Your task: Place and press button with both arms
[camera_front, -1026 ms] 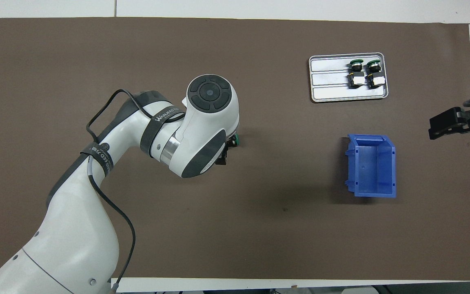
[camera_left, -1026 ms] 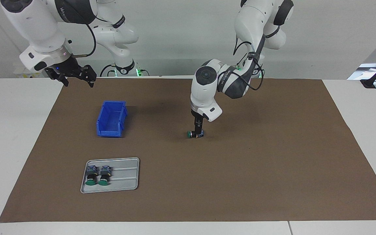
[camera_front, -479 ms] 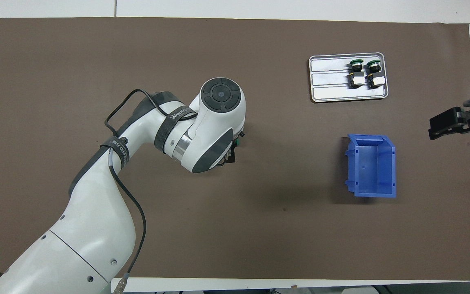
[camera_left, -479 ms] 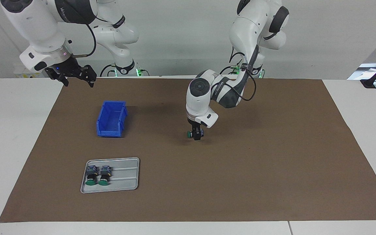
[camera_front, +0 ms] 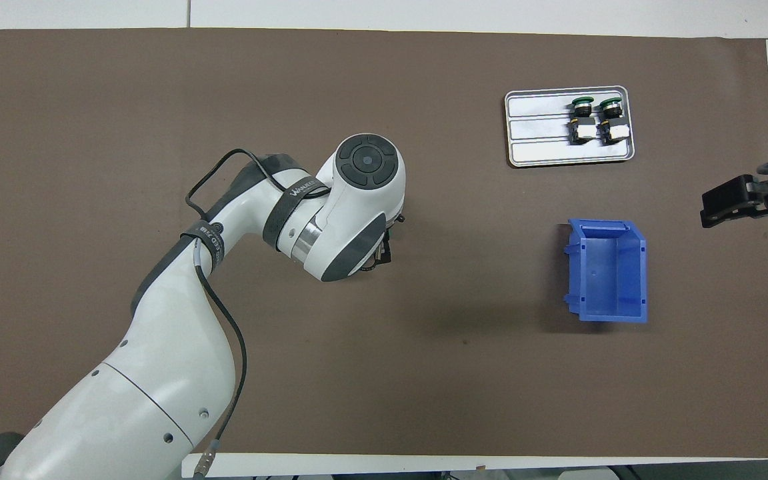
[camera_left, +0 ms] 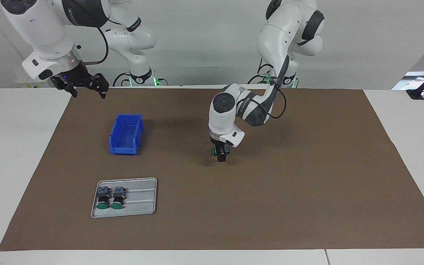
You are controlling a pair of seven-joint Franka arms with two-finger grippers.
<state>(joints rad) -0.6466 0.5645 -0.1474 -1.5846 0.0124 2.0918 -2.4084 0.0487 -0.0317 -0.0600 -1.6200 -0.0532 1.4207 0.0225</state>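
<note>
My left gripper (camera_left: 221, 157) reaches straight down to the brown mat (camera_left: 307, 176) near its middle and is open around the button (camera_left: 214, 150). The button lies sideways at mat level, its green cap toward the right arm's end and its blue-grey body showing on the other side of the fingers. In the overhead view the left arm's wrist (camera_front: 357, 207) hides the button, and only the dark gripper (camera_front: 381, 252) peeks out. My right gripper (camera_left: 81, 87) waits open and empty, raised over the mat's edge at its own end; it also shows in the overhead view (camera_front: 751, 199).
A blue open bin (camera_left: 125, 134) (camera_front: 607, 270) stands on the mat toward the right arm's end. A grey tray (camera_left: 140, 206) (camera_front: 537, 143) lies farther from the robots than the bin and holds two identical green-capped buttons (camera_left: 110, 198) (camera_front: 596, 120) side by side.
The left arm's wrist has swung and sunk lower over the button, shifting slightly toward the right arm's end. The button stays at about the same spot. The right arm has not moved.
</note>
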